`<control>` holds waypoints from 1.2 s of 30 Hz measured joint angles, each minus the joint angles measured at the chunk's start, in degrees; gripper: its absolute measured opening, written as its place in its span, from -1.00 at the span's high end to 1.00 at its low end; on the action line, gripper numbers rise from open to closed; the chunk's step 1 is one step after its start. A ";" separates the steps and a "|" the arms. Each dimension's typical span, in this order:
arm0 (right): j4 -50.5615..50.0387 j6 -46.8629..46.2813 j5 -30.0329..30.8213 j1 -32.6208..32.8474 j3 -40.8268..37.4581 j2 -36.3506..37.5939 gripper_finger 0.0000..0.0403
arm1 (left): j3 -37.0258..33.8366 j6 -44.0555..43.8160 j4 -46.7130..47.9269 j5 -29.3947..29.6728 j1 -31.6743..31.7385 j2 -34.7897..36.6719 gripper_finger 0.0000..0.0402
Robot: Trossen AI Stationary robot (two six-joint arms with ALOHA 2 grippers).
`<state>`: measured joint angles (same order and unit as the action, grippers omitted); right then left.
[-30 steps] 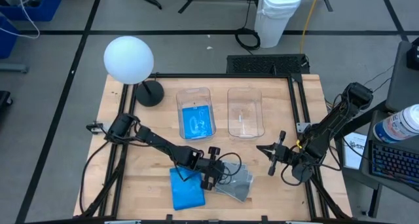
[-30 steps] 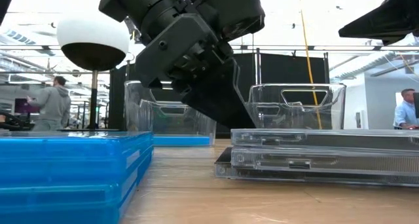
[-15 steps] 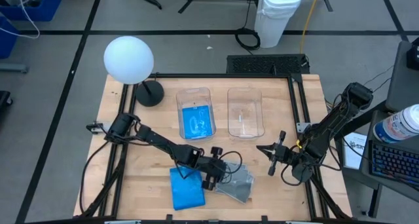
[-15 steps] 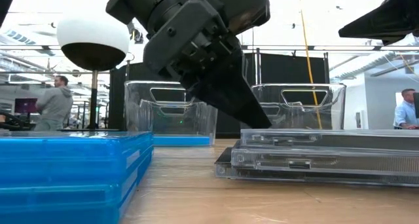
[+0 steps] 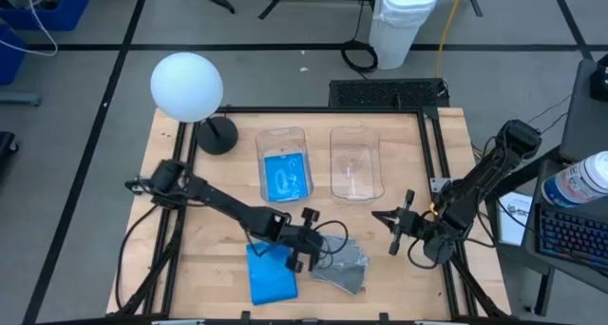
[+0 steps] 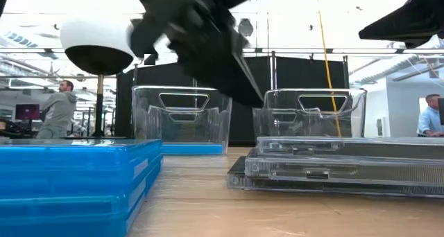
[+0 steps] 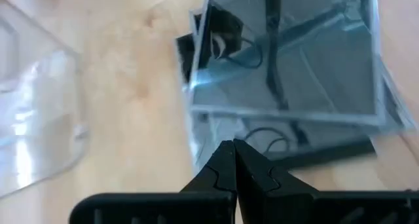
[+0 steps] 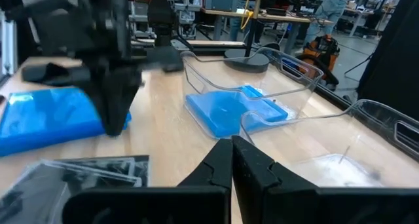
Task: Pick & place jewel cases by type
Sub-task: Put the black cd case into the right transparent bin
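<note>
— So where is the left tool point(image 5: 306, 252) right now?

— Low over the worktop point(image 5: 399, 277), toward six o'clock in the overhead view, just beside the stack of grey see-through cases point(image 5: 344, 265). Its fingers point(image 7: 222, 165) are pressed together, tips meeting, with nothing pinched between them. From its own wrist camera the tips point at the near edge of the grey cases; whether they touch the plastic I cannot tell.

— And the cases themselves?

— The grey ones lie in a loose, skewed stack, one on another, flat on the worktop. At about nine o'clock from them is the stack of blue cases point(image 5: 271, 274), also flat on the wood. One more blue case point(image 5: 286, 176) lies inside the left clear tub point(image 5: 284, 136), toward twelve o'clock. The right clear tub point(image 5: 355, 140) stands next to it; anything inside it is too faint to make out.

— What about the right tool point(image 5: 383, 216)?

— It hangs at roughly three o'clock, well apart from both stacks, pointing in toward the middle. Its fingers point(image 8: 226, 160) are pressed together too, holding nothing.

— Anything else on the worktop?

— A lamp with a white globe point(image 5: 186, 86) on a dark round base, at about ten o'clock. Beyond it, in the room, a person point(image 6: 58, 109) in a grey top stands far off.
</note>
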<state>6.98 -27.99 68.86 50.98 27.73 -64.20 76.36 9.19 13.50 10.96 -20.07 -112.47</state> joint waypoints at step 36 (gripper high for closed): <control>-28.60 -15.84 -23.91 -1.86 37.07 -16.30 0.68 | -53.35 -5.11 -21.13 5.63 -2.19 53.27 0.98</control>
<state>-21.62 -43.83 44.96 49.12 64.80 -80.51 23.00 4.09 -7.63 16.59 -22.26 -59.20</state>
